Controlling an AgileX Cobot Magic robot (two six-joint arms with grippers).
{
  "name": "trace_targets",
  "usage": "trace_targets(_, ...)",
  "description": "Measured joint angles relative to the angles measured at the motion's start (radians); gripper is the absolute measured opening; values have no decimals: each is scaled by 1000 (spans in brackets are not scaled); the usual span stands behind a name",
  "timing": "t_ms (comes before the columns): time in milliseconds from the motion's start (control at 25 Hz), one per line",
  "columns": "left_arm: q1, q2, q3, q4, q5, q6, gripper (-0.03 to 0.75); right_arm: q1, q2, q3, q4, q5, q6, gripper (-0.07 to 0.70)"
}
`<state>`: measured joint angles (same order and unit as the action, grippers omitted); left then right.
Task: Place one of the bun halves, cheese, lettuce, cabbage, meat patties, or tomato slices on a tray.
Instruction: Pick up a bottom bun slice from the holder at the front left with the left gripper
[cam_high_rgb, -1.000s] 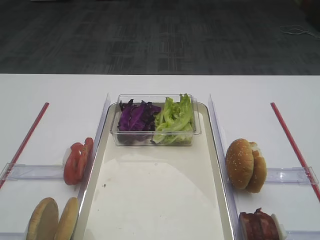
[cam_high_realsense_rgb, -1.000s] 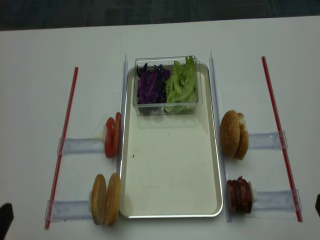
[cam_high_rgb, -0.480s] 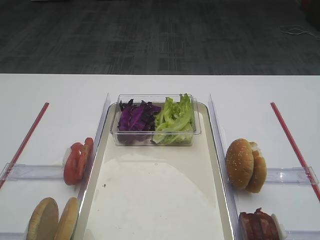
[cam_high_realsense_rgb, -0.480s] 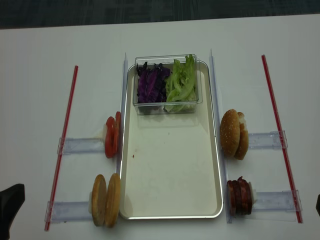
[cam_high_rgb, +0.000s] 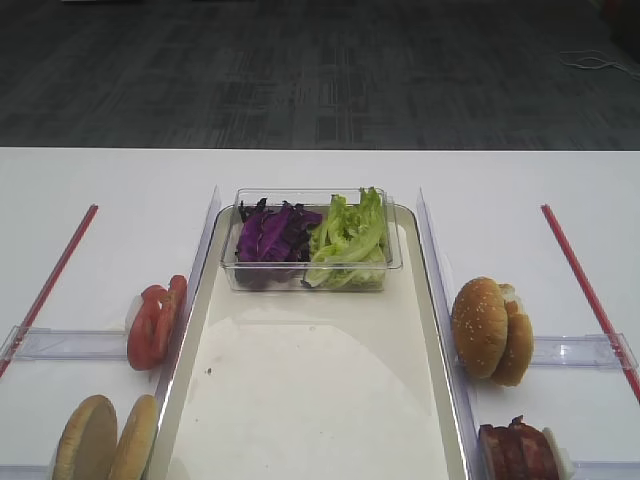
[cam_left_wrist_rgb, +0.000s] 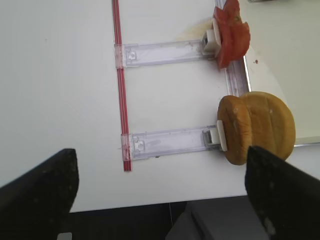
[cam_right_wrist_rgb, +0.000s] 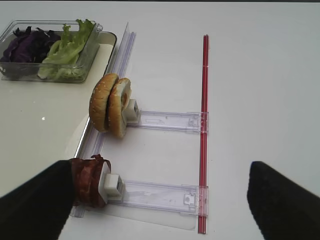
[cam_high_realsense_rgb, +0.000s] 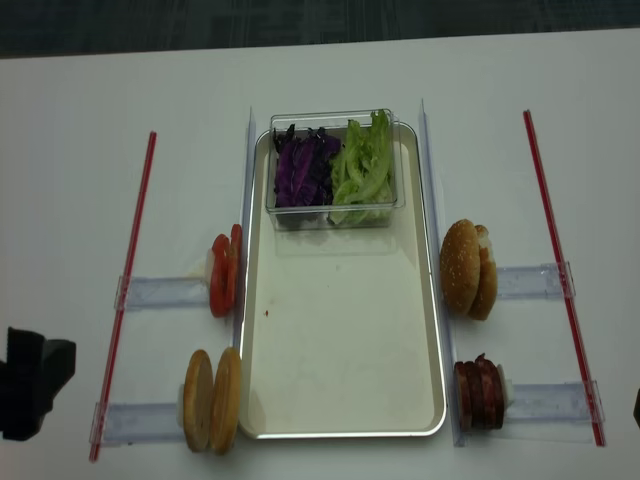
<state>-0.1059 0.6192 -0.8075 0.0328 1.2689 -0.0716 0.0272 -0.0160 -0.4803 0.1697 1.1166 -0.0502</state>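
While closing in on the bun halves (cam_high_realsense_rgb: 211, 399), keep the left gripper (cam_left_wrist_rgb: 160, 167) spread wide and empty as now, out at eight o'clock of the tray (cam_high_realsense_rgb: 340, 432). Probably best to straddle only the half nearer the rim, pinch across its faces and lift straight up out of the clear holder (cam_high_realsense_rgb: 135, 421). Avoid the tomato slices (cam_high_realsense_rgb: 224, 274) at nine o'clock. Leave the right gripper (cam_right_wrist_rgb: 160, 172), likewise open and empty, near four o'clock.

Bun halves: just outside the tray's seven o'clock corner, on edge, side by side, touching. Faces toward three and nine; long axis twelve to six.
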Motion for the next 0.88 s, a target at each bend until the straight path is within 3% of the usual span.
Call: trace_targets(880, 0, 339, 0, 37, -23, -4, 609, 0, 0, 0, -4, 0, 2, 689)
